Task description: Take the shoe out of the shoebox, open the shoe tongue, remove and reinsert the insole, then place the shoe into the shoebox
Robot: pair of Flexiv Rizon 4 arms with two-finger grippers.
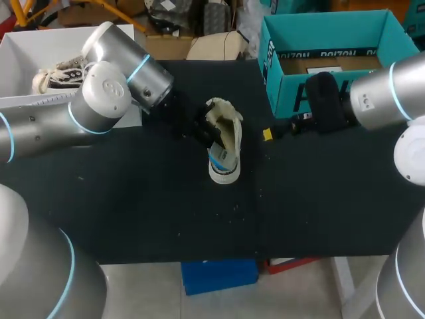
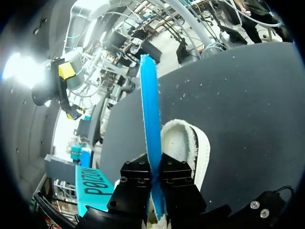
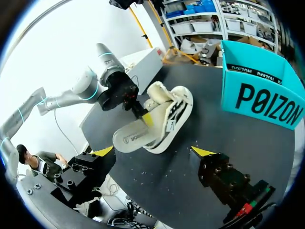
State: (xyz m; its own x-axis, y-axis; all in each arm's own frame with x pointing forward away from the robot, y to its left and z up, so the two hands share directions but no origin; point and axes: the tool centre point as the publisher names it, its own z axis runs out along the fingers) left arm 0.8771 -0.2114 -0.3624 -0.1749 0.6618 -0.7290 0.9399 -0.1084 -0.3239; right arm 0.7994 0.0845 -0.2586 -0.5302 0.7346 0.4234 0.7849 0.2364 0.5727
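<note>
Fingers of the left gripper (image 2: 153, 180) are clamped from both sides on the thin foam insole (image 2: 150, 109), blue on one face and pale on the other, which stands on edge straight up from between them. Just under the gripper lies the cream low-cut shoe (image 2: 183, 143) with its fleecy opening toward the fingers. In the head view that shoe (image 1: 224, 149) sits near the centre of the frame on the black table (image 1: 133, 199), outside the teal cardboard shoebox (image 1: 329, 30), which stands open at the upper right. The right wrist view shows the insole (image 3: 136, 137) partly drawn out of the shoe (image 3: 174, 109), its pale face up. The right gripper (image 3: 152, 151) hangs clear of the shoe with its yellow tips spread wide and nothing between them; in the head view it is right of centre, in front of the shoebox. At the upper left of the head frame, a white open box (image 1: 26, 46) holds a laced sneaker (image 1: 60, 74).
</note>
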